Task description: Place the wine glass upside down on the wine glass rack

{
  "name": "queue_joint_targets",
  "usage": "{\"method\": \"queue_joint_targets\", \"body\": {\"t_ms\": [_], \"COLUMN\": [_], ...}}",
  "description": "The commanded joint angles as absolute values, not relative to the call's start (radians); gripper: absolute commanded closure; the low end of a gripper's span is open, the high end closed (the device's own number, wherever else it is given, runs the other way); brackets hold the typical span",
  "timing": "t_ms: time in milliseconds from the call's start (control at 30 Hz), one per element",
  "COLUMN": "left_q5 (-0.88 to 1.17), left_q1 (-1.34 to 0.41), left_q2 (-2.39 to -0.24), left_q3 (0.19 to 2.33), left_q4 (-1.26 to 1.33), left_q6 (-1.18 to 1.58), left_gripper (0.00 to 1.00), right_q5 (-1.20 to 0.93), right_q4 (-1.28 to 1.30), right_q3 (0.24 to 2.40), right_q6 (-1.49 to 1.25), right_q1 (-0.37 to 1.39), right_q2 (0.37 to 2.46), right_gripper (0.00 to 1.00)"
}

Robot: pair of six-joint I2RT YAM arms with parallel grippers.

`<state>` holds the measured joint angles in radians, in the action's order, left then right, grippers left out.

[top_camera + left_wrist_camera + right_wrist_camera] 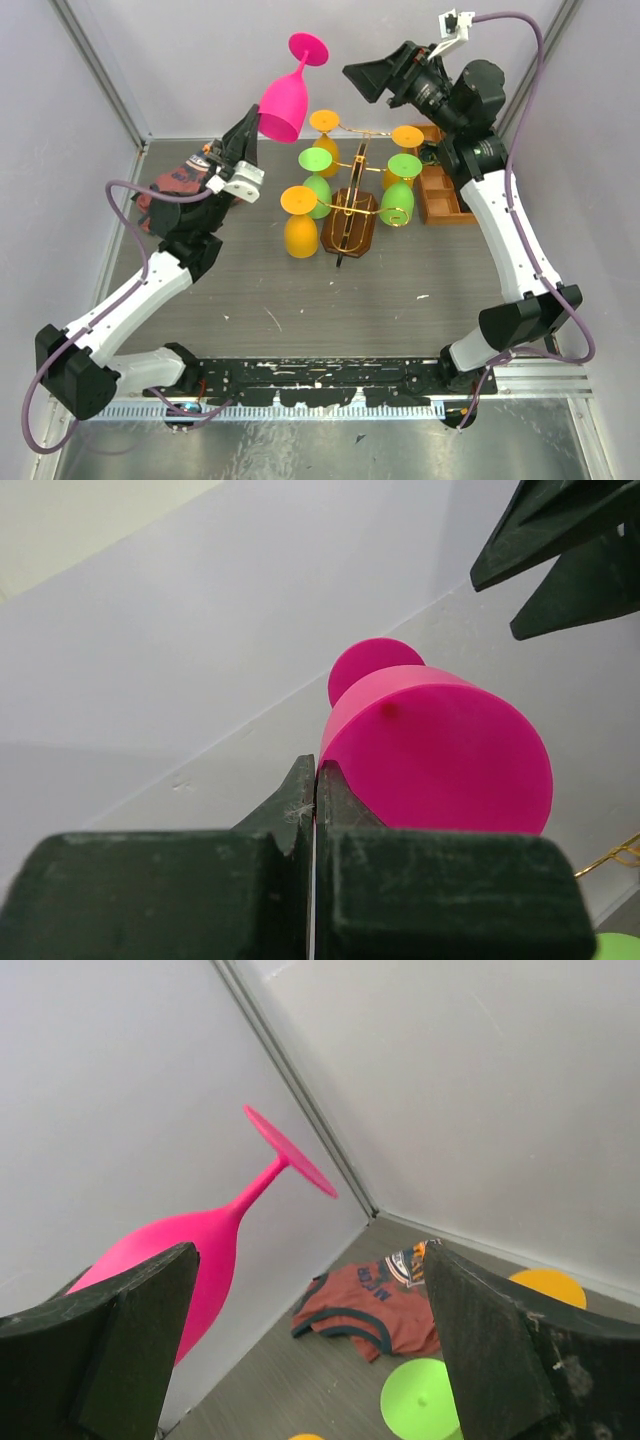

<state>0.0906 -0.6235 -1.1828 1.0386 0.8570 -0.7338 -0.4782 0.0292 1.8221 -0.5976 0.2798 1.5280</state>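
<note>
The grey table (pixel 300 310) fills the top view. Above its centre stands the wine glass rack (pixel 352 205), gold wire on a dark base, with orange and green glasses (pixel 300 235) upside down around it. The pink wine glass (pixel 283 100) hangs in the air at the rack's upper left, tilted, with its foot toward the upper right. The left fingers (pixel 250 128) are pinched tight on its bowl rim. The right fingers (pixel 366 82), just right of the foot, are spread wide and hold nothing.
</note>
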Motion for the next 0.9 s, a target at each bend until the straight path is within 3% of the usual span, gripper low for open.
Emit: {"method": "queue_joint_targets", "body": {"t_ms": [0, 333, 567, 867], "left_q5": [0.131, 0.194, 0.187, 0.213], "left_q1": [-0.622, -0.622, -0.623, -0.623], "left_q2": [-1.120, -1.073, -1.082, -1.087], "left_q3": [1.017, 1.049, 1.073, 1.094], "left_q4": [0.898, 0.724, 0.664, 0.651], "left_q6": [-0.629, -0.528, -0.496, -0.447], "left_gripper": [1.00, 1.00, 1.00, 1.00], "right_q5": [-0.508, -0.511, -0.573, -0.620], "right_q4": [-0.219, -0.345, -0.440, -0.442], "right_q3": [1.792, 1.684, 1.623, 1.618], "right_q6": [-0.637, -0.443, -0.393, -0.370], "right_q1": [0.276, 0.276, 0.278, 0.281], "right_q2": [1.529, 1.514, 1.509, 1.526], "right_gripper": [0.01, 0.04, 0.12, 0.48]}}
